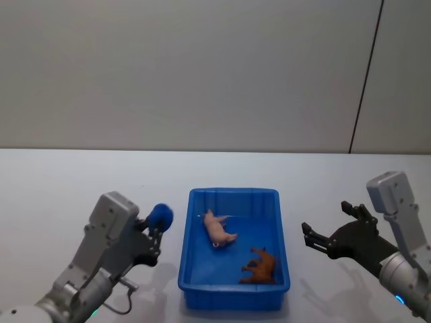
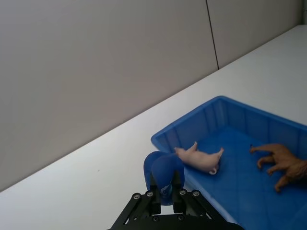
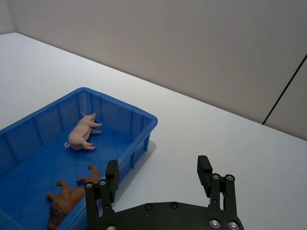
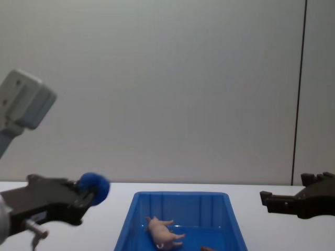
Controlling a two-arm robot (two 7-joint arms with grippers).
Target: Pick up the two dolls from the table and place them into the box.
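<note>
Head view: box (image 1: 233, 291) sits at table (image 1: 67, 182) centre, between the two arms. Pink doll (image 1: 218, 229) lies on its side on the box floor, toward 11 o'clock of the interior. A brown animal figure (image 1: 260, 266) lies at 5 o'clock of the interior; not part of the named pair as far as I can judge.

Left hand (image 1: 156, 232) is clamped on the blue doll (image 1: 161, 215), lifted clear of the table. Doll rides at the fingertips, at 9 o'clock from the box, just outside the left rim. Left wrist view confirms: fingers (image 2: 154, 184) pinch the blue doll from both sides, box rim directly beyond it, pink doll just past that.

Right hand (image 1: 320, 240) hangs released and empty at 3 o'clock of the box, apart from the rim. Right wrist view shows the fingers spread wide with bare table between them.

Step in hand, as judged: carry of the second doll; first is already in. Next move calls for a short travel toward 3 o'clock to bring the doll past the rim and over the blue floor, then release. Risk: letting go early, doll striking the rim and rolling out.
</note>
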